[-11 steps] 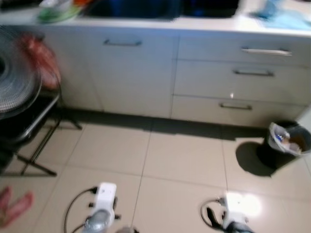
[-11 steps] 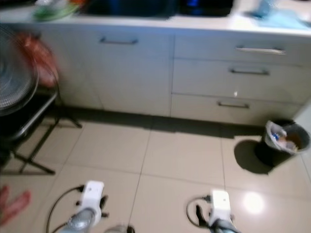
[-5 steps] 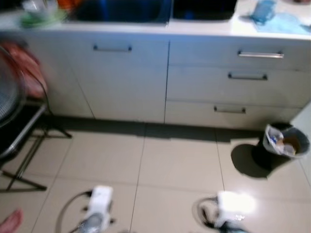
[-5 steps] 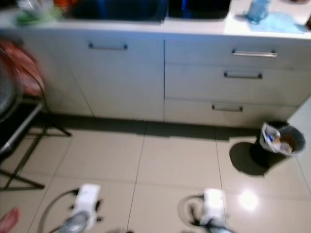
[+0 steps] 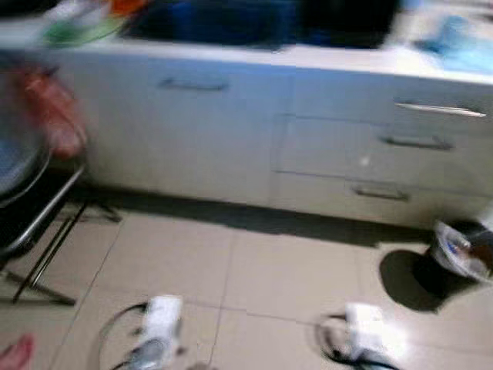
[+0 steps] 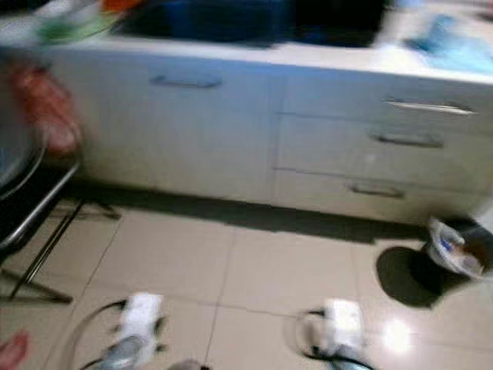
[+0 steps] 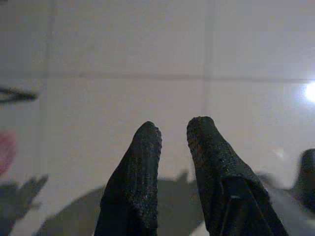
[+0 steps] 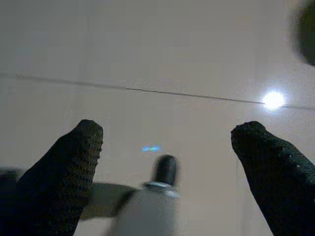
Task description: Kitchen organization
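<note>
Both arms hang low over the beige tiled floor [image 5: 293,270], and the head views are blurred. The left gripper [image 7: 173,129], seen from its wrist, has its two black fingers [image 7: 145,147] drawn near together with only a narrow gap between them, grasping nothing, and points down at bare tile. The right gripper [image 8: 167,135] is released, its fingers [image 8: 81,147] spread wide apart with nothing between them, also over bare tile with a bright glint of light on it. In the head views the white wrist units of the left arm [image 5: 160,324] and right arm [image 5: 368,333] show near the bottom edge, each with a dark cable looping beside it. A pinkish shape [image 5: 14,353] lies at the floor's lower left corner, too blurred to name. Further off, on the left, stands a dark metal-legged stand [image 5: 46,247] with something reddish [image 5: 52,116] hanging above it. On the right, a small dark waste bin [image 5: 458,258] lined with a light bag sits on the floor just beside the cabinets. Beyond runs a row of pale cabinets [image 5: 208,131] with a door handle [image 5: 192,85] and three drawers [image 5: 420,142] stacked on the right. On top, the tabletop [image 5: 347,58] holds a dark sink [image 5: 216,19], a green item [image 5: 77,29] at the left end and a light blue cloth [image 5: 462,42] at the right.
</note>
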Controlling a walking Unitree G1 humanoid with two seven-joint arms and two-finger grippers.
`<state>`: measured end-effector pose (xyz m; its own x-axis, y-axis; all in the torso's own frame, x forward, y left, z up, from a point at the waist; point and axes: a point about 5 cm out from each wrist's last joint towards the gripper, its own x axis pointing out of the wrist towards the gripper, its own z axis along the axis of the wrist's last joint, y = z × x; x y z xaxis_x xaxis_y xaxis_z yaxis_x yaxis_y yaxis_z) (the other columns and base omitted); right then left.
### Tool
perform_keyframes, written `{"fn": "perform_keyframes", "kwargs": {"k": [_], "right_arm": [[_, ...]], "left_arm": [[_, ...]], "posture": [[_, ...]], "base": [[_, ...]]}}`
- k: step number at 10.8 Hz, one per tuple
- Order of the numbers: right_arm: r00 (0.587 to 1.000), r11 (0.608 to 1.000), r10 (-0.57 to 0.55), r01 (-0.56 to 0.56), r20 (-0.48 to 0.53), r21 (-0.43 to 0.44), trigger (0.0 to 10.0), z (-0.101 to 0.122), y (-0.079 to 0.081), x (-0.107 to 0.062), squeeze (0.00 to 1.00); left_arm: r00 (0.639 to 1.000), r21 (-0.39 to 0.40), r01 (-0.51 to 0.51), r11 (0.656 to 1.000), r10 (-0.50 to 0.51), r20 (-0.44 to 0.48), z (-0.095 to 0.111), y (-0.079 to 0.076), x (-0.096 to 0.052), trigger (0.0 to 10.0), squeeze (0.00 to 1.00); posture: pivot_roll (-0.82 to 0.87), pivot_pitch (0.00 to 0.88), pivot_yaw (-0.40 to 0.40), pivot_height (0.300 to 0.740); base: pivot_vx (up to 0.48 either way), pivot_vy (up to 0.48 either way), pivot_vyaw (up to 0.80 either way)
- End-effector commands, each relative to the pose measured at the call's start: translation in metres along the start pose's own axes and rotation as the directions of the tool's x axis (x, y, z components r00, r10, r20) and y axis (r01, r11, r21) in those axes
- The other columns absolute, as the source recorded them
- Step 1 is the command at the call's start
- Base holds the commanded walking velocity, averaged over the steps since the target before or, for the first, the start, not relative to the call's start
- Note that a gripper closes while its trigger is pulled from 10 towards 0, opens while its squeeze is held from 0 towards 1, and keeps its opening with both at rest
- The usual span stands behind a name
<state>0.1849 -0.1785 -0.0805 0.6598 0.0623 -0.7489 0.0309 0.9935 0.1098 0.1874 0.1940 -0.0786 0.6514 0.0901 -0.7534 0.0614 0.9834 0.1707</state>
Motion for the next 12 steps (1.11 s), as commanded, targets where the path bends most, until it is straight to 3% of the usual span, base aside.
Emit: {"fn": "perform_keyframes", "kwargs": {"k": [1, 12], "right_arm": [[0.999, 0.999, -0.032, 0.032, -0.026, 0.0, 10.0, -0.0085, -0.011, -0.0043, 0.0], [0.999, 0.999, -0.036, 0.037, -0.027, 0.017, 10.0, -0.0088, -0.0119, -0.0044, 0.0]], "left_arm": [[1.0, -0.003, 0.014, 1.0, -0.014, 0.011, 0.0045, -0.007, 0.0011, 10.0, 0.0], [1.0, -0.022, 0.007, 1.0, -0.008, -0.013, -0.0021, -0.0069, -0.0003, 10.0, 0.0]], "posture": [[-0.05, 0.105, 0.04, 0.74], [-0.04, 0.138, 0.032, 0.74]], "base": [[0.307, 0.0, 0.0], [0.305, 0.0, 0.0]]}}
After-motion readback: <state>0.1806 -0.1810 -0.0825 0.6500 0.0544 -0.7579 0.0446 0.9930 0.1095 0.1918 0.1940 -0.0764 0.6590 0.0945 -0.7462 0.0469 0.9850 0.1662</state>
